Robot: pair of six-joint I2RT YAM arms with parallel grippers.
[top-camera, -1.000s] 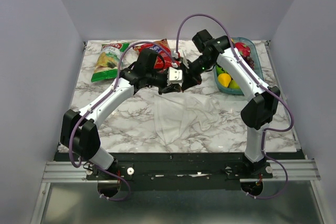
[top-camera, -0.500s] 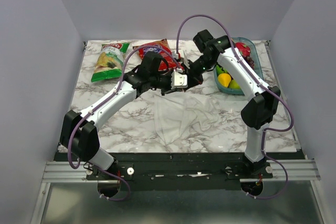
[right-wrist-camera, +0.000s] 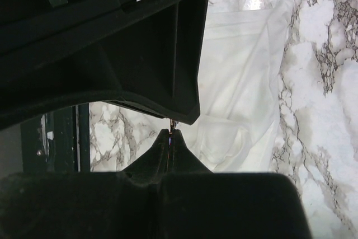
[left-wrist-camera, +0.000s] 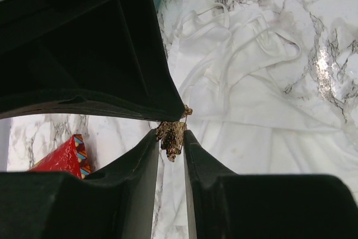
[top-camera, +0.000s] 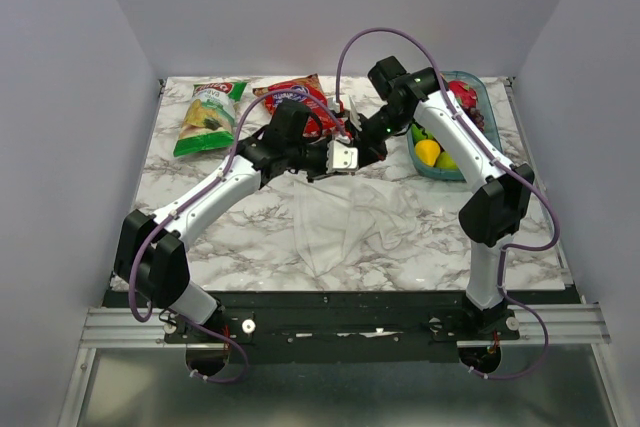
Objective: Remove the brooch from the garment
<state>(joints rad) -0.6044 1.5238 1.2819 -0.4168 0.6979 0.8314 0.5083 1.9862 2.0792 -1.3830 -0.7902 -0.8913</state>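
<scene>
Marble tabletop (top-camera: 245,247), grey walls (top-camera: 60,97); brooch (left-wrist-camera: 172,138) tight in right claw, left claw (right-wrist-camera: 171,134) opening.

Seeing the brooch (left-wrist-camera: 172,137) as a tiny knobbly cluster, brownish-gold and dark, sitting upright, nipped between the fingertips of the right gripper, raised off the marble table (top-camera: 250,247). Seeing the garment (top-camera: 352,222), white with thin straps, lying rumpled and spread on that table.

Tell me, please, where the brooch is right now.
In the left wrist view, the brooch sits between the fingers of the left gripper, over the white garment.
</scene>
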